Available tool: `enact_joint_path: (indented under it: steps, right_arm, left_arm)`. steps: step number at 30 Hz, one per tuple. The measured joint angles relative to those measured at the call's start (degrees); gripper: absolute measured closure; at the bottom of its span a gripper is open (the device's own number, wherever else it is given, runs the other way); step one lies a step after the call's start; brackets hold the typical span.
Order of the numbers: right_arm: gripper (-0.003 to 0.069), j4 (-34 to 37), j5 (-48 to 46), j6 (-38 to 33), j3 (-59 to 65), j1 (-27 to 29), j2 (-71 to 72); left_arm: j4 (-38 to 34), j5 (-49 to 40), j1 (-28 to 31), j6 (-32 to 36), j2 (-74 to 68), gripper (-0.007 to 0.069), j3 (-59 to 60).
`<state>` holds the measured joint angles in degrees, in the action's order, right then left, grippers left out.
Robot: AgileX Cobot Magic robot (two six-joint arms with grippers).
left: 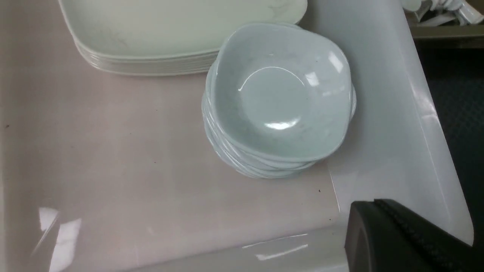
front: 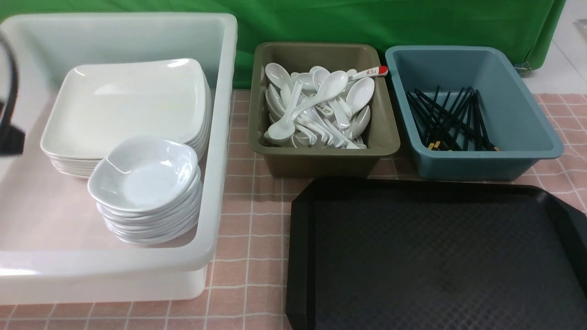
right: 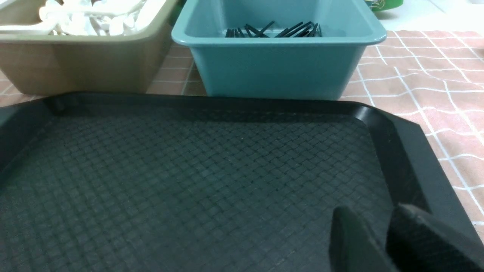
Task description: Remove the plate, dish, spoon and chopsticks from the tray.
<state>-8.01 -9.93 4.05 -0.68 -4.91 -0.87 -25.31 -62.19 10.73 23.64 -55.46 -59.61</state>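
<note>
The black tray (front: 435, 256) lies bare at the front right. A plate (front: 133, 105) tops a stack in the white tub (front: 220, 137), and a dish (front: 144, 176) tops a smaller stack in front of it. White spoons (front: 316, 105) are heaped in the olive bin (front: 321, 158). Black chopsticks (front: 451, 121) lie in the blue bin (front: 481, 162). My left gripper (left: 374, 211) is shut and empty over the tub's corner, beside the dish (left: 280, 94). My right gripper (right: 372, 211) hangs low over the tray (right: 189, 181), its fingers slightly apart with nothing between them.
The tub fills the left side; the olive and blue bins stand side by side behind the tray. One spoon with a red-tipped handle (front: 373, 72) rests on the olive bin's right rim. A pink checked cloth (front: 250, 229) covers the table; a green backdrop hangs behind.
</note>
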Motion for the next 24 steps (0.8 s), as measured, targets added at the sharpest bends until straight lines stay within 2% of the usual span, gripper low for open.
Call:
enact_joint_path:
  steps: [5,8,12,16,24]
  right_arm:
    - [0.0430,0.0,0.0,0.0,0.0,0.0,0.0]
    - [0.0424,0.0,0.0,0.0,0.0,0.0,0.0]
    - [0.0421,0.0,0.0,0.0,0.0,0.0,0.0]
    - [0.0421,0.0,0.0,0.0,0.0,0.0,0.0]
    - [0.0419,0.0,0.0,0.0,0.0,0.0,0.0]
  left_arm:
    - [-8.2,18.6,0.0,0.6,16.1,0.0624,17.5]
    - [-9.7,29.7,0.0,0.6,25.1,0.0624,26.8]
    - [-10.3,34.7,0.0,0.6,33.2,0.0624,33.2]
    - [-10.4,34.8,0.0,0.6,36.7,0.0624,36.1]
    - [-3.8,35.4,0.0,1.9,37.9,0.0624,38.4]
